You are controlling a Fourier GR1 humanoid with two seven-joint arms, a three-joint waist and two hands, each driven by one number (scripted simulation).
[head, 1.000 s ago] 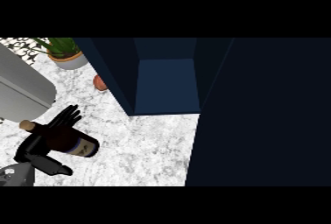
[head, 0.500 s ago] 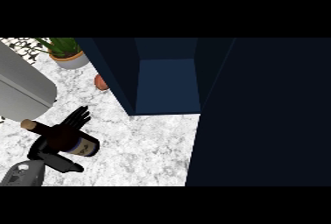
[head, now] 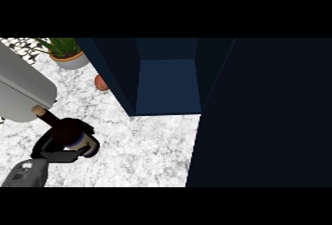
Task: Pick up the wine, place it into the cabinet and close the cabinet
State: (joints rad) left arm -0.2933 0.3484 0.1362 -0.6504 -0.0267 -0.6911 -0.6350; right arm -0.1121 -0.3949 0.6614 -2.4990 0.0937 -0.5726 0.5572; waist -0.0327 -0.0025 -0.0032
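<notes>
- One step of three looks done, judging by how things lie: the wine is in hand; placing it and closing the cabinet are left.
- Far left: a grey appliance (head: 23,94) lies along the view's edge on the marbled surface (head: 149,149). Not part of the task.
- Lower left: the left hand (head: 62,151) comes in from the bottom edge on its grey forearm. Its fingers are curled round the wine (head: 68,132), wrapped about the bottle's dark body near the label band.
- Wine position: at the view's left, over the surface, neck and cork tilted up-left toward the appliance. Whether the base rests on the surface or is lifted clear, I cannot tell from this steep view.
- Upper left, further back: a potted plant (head: 65,52) and a small reddish object (head: 102,82) just beside the cabinet's left wall. Neither sits between bottle and opening.
- Centre: the cabinet (head: 165,81) is open, its blue interior showing, with nothing seen inside. The wine is well apart from the opening, to its lower left.
- Right: a large dark panel (head: 266,114) fills that side; I take it to be the open door, swung toward the viewer.
- Right hand: not seen anywhere.
- Judgement on what is left: carry the bottle right and back into the opening, release it, then swing the door shut. The left wall's near edge is the likely snag on the way in.
</notes>
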